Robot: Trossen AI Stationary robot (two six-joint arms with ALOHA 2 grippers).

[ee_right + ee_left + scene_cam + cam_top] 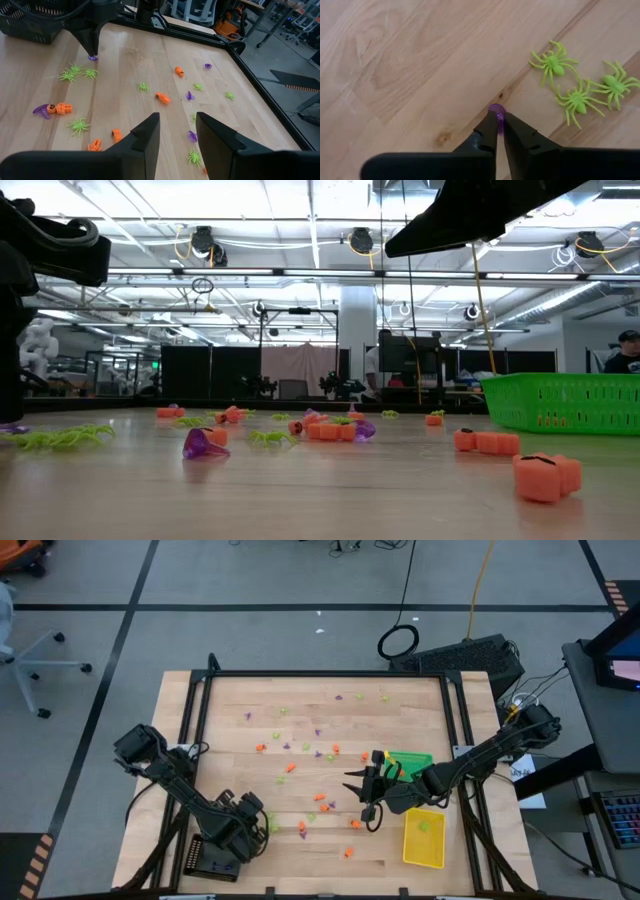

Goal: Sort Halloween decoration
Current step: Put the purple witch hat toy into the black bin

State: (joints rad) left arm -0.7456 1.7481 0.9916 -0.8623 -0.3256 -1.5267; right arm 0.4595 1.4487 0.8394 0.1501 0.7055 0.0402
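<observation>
Halloween decorations lie scattered over the wooden table (320, 740): tiny orange, purple and lime-green trinkets. My left gripper (499, 119) stands at the near left, pointing steeply down, shut on a small purple trinket (496, 110). Three green spiders (577, 100) lie on the wood just beside it. In the right wrist view the same gripper (92, 50) stands over the purple piece (93, 58). My right gripper (177, 131) hovers open above the table's middle right (366, 796), holding nothing. My left gripper pinches the purple trinket between its two fingertips (490, 125), only at their free ends. The fingers come from above, pointing steeply down. The part of the trinket showing past the tips (496, 108) sits at the table's surface; whether it is lifted clear cannot be told.
A green tray (412, 761) and a yellow tray (424, 838) stand at the right, close by my right arm. A black tray (210, 858) sits at the near left behind my left gripper. A dark frame (320, 674) borders the table. Bare wood lies at the far left.
</observation>
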